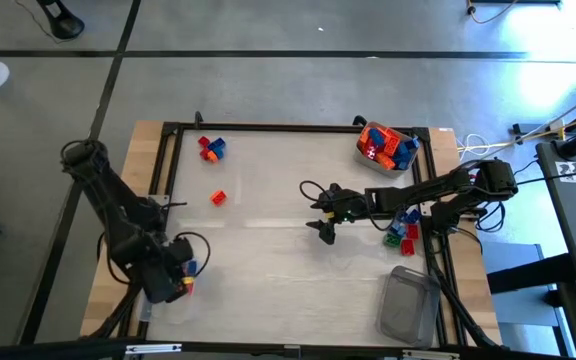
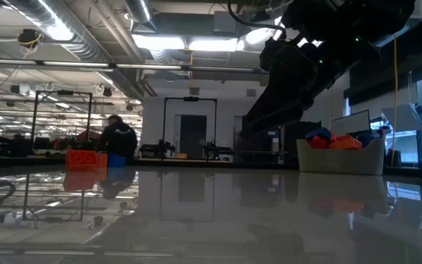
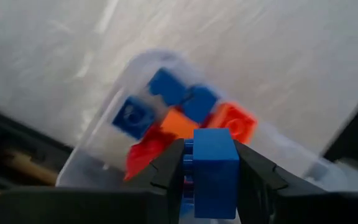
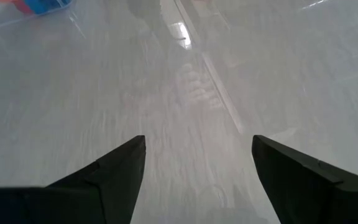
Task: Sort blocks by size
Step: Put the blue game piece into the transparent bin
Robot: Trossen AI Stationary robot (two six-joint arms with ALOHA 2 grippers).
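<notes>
Jaws first, since the next move hangs on them: the left gripper [image 3: 209,180], down at the near left corner of the counter [image 1: 268,250], is clamped on 1 blue block [image 3: 215,171] that stands upright between its 2 fingers, long axis running up out of the grip. Directly beneath it, as the left wrist view shows, sits a small clear tub [image 3: 104,118] already holding a handful of sorted blocks [image 3: 179,115], blue, orange and red, so the held block lies straight above its likely drop spot and I would judge the coming move to be a simple release downward, with little sideways travel needed. Farther out, near the middle of the counter, the right gripper [image 1: 325,212] hangs low with its jaws spread wide and nothing between them; the right wrist view shows only bare surface ahead of its fingers [image 4: 114,171]. A lone red block [image 1: 218,197] lies on the open counter between the 2 arms, and a small cluster of loose blocks [image 1: 211,147], red and blue, lies beyond it toward the far left. By the look of it the left arm is nearer to both, though the right gripper is the free one. At the far right corner stands a full tub [image 1: 416,160] heaped with unsorted blocks, and a few more lie beside the right arm's base.
</notes>
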